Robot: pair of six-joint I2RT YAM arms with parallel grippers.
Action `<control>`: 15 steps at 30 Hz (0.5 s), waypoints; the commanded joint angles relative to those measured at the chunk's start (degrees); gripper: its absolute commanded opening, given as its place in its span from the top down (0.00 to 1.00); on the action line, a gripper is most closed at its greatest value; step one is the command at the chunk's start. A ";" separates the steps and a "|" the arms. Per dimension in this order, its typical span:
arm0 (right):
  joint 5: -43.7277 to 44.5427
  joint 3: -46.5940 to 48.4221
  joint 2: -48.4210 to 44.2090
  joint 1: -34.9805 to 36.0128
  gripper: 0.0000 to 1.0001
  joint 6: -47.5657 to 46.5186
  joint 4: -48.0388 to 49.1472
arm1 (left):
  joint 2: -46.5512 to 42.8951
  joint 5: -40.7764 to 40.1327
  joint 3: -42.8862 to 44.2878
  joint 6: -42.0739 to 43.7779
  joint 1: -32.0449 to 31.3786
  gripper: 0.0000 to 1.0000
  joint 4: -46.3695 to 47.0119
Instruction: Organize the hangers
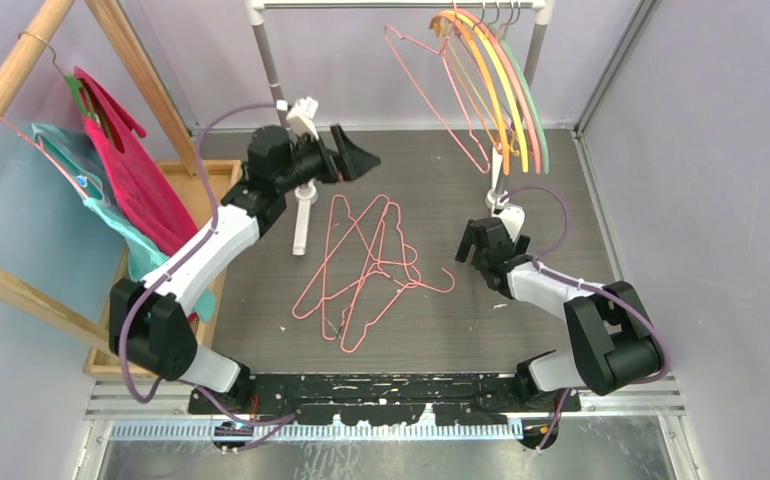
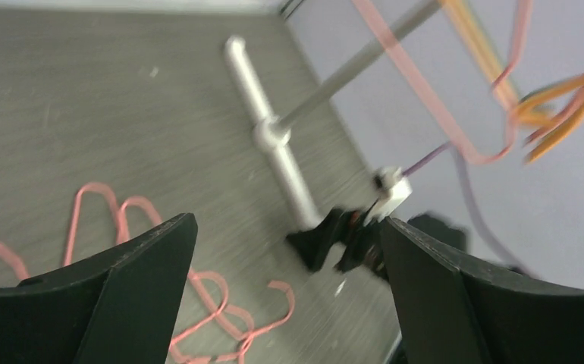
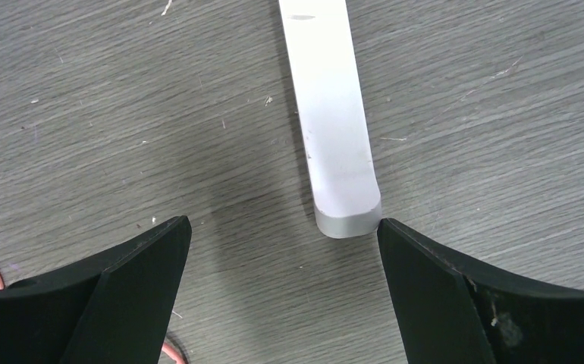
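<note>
Below the rail (image 1: 401,5), left fingers (image 2: 107,303) and right fingers (image 3: 463,303) both gape empty; several colored hangers (image 1: 506,105) already hang from that rail, while a tangle of pink wire hangers (image 1: 373,262) lies beneath it on the table (image 1: 431,180), yet to be hung.

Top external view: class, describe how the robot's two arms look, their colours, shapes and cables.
Both the left arm and right arm have black joint housings, white link shells and a looping purple cable. Their fingers are broad, matte-black wedges.

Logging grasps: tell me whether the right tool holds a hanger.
No: the right tool is open and empty, only the table and a white rack foot showing beneath it.
</note>
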 commanded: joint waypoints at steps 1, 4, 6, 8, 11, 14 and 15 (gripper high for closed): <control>-0.24 1.26 0.83 -0.16 0.00 -0.21 2.99 | -4.15 -8.56 -9.41 12.74 -5.55 0.13 -7.71; -0.43 1.54 1.09 -0.17 0.00 -0.21 2.72 | -5.54 -15.85 -14.02 17.99 -11.44 0.21 -12.59; -0.22 1.43 1.01 -0.17 0.00 -0.05 2.79 | -6.41 -18.90 -16.47 20.23 -16.57 0.26 -13.69; -0.35 1.59 1.03 -0.13 0.00 -0.04 2.64 | -6.77 -21.78 -17.84 22.60 -20.91 0.33 -15.12; -0.46 1.66 1.13 -0.14 0.00 0.03 2.59 | -5.44 -25.06 -18.72 24.56 -25.30 0.38 -16.93; -0.81 1.61 1.24 -0.17 0.00 0.14 2.50 | -2.77 -25.11 -20.27 23.99 -26.98 0.40 -15.95; -0.84 1.60 1.15 -0.15 0.00 0.14 2.49 | -2.00 -25.26 -20.65 23.92 -27.65 0.40 -15.42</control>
